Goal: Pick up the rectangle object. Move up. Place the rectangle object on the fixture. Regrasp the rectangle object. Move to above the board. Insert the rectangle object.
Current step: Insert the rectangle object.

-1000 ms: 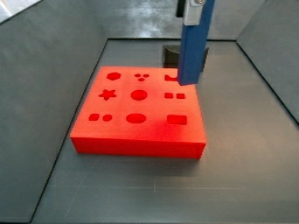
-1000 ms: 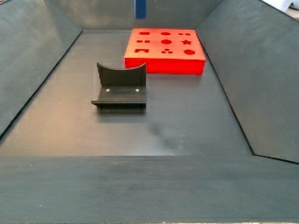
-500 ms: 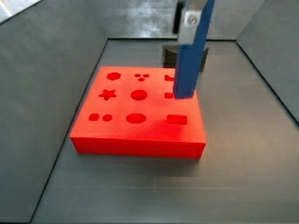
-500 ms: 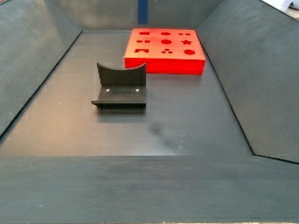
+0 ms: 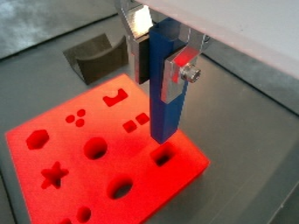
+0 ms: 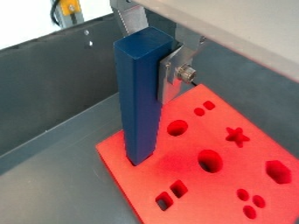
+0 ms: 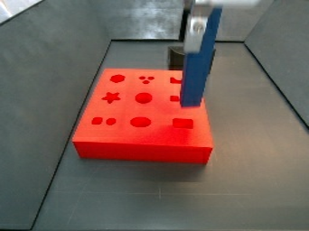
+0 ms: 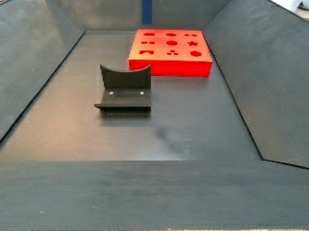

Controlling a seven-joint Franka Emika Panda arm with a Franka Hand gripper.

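The rectangle object point(image 5: 163, 87) is a long blue bar hanging upright, with my gripper point(image 5: 158, 63) shut on its upper part. Silver fingers point(image 6: 176, 72) clamp it from two sides. In a side view the rectangle object point(image 7: 197, 63) stands over the right side of the red board point(image 7: 126, 131), and its lower end is just above a rectangular hole point(image 7: 183, 122). That hole point(image 5: 163, 156) lies right below the bar's tip in a wrist view. The board point(image 6: 233, 188) fills the lower part of both wrist views. The dark fixture point(image 8: 125, 88) stands apart from the board point(image 8: 169, 54).
Grey sloping walls point(image 8: 36, 81) enclose the dark floor point(image 8: 157, 135). The fixture point(image 5: 96, 57) sits beyond the board's far edge in a wrist view. Other shaped holes, a star point(image 7: 112, 97) and circles point(image 7: 144, 97), dot the board's top.
The gripper has carried the blue bar downward and toward the board's near right side. Its lower end now sits closer to the rectangular hole. Board and fixture have not moved.
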